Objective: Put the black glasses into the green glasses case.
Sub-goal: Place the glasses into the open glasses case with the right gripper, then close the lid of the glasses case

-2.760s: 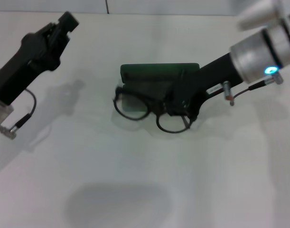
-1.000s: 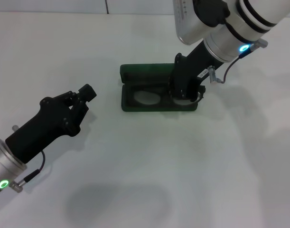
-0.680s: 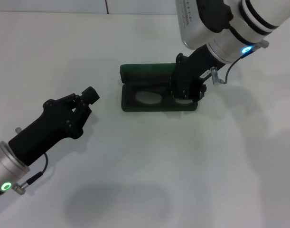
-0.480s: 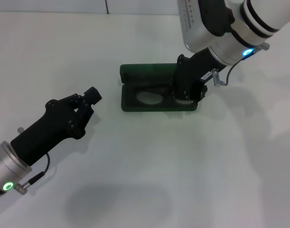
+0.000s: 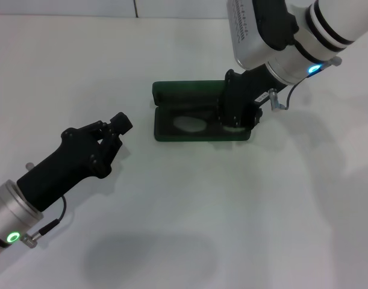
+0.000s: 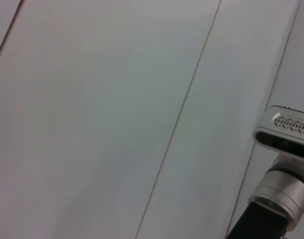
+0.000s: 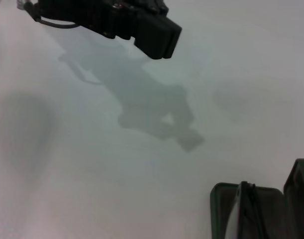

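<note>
The green case [image 5: 202, 117] lies open on the white counter [image 5: 190, 211], lid standing at the far side. The glasses [image 5: 190, 123] are inside the tray; one pale lens shows at the left half, the other half is hidden under the right end effector [image 5: 235, 117]. This end effector is down in the right part of the tray, touching or almost touching the glasses; I cannot tell if its fingers are apart or closed. The left end effector [image 5: 114, 129] hovers above the counter, well apart from the case on its left side, w/ fingers that look closed and holding nothing.

Step in hand, I judge: release and leave the glasses seated. To do it well, let go fully, then lift straight up, w/o dragging the frame or a temple arm over the rim, and w/o pushing the case or its lid
</note>
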`<state>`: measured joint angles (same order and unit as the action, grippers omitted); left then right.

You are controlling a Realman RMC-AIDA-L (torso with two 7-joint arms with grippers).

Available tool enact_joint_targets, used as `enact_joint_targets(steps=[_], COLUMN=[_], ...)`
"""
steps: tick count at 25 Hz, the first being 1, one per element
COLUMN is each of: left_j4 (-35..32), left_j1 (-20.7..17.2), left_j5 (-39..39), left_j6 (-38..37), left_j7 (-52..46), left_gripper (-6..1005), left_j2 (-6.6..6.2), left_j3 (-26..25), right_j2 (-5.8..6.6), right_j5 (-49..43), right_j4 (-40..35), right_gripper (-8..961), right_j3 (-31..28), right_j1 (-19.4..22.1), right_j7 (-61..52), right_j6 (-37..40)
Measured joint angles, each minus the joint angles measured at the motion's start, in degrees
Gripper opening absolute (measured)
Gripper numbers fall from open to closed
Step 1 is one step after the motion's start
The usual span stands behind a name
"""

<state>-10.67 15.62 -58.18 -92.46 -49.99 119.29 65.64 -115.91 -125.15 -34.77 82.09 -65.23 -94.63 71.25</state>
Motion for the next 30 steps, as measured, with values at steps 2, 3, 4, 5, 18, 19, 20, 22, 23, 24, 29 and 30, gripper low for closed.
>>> enact_joint_targets(steps=[2,3,4,5,18,19,20,22,23,24,29,30], left_j4=[0.17,0.23,0.27,0.29,0.39,0.39,0.39,0.39,0.39,0.39,0.4,0.42], left_j1=[0.04,0.04,0.04,0.03,0.52,0.61,0.66,0.72,0.75,0.77,0.83,0.82], left_j5=[0.0,0.0,-0.01,-0.01,0.0,0.0,0.0,0.0,0.0,0.0,0.0,0.0], left_j6=[0.0,0.0,0.0,0.0,0.09,0.09,0.11,0.24,0.37,0.52,0.71,0.71], left_j7=[0.01,0.01,0.02,0.02,-0.07,-0.15,-0.15,-0.18,-0.2,-0.22,-0.26,-0.27], left_gripper=[74,74,74,74,77,77,78,78,78,78,79,80], left_j2=[0.0,0.0,0.0,0.0,-0.03,-0.03,-0.03,-0.03,-0.03,-0.03,-0.03,-0.03], left_j3=[0.04,0.07,0.08,0.08,0.01,0.03,0.05,0.07,0.07,0.05,0.05,0.03], right_j2=[-0.03,-0.03,-0.03,-0.03,-0.05,-0.05,-0.07,-0.09,-0.1,-0.1,-0.06,-0.05], right_j5=[0.02,0.03,0.04,0.04,0.14,0.15,0.18,0.55,1.03,1.45,2.49,2.49], right_j4=[0.11,0.16,0.19,0.31,1.86,1.97,2.03,2.13,2.19,2.22,2.28,2.27], right_gripper=[37,37,38,38,45,45,46,60,74,88,104,105], right_j3=[0.0,0.0,0.0,0.0,-0.03,-0.05,-0.06,-0.07,-0.08,-0.09,-0.76,-0.82], right_j1=[0.01,0.02,0.02,0.02,0.05,0.05,0.05,0.05,0.05,0.08,0.15,0.17], right_j7=[0.02,0.02,0.02,0.03,0.64,0.7,0.71,0.76,0.92,1.06,1.53,1.55], right_j6=[-0.41,-0.6,-0.79,-0.99,-2.56,-2.61,-2.74,-2.99,-3.01,-3.02,-3.63,-3.83])
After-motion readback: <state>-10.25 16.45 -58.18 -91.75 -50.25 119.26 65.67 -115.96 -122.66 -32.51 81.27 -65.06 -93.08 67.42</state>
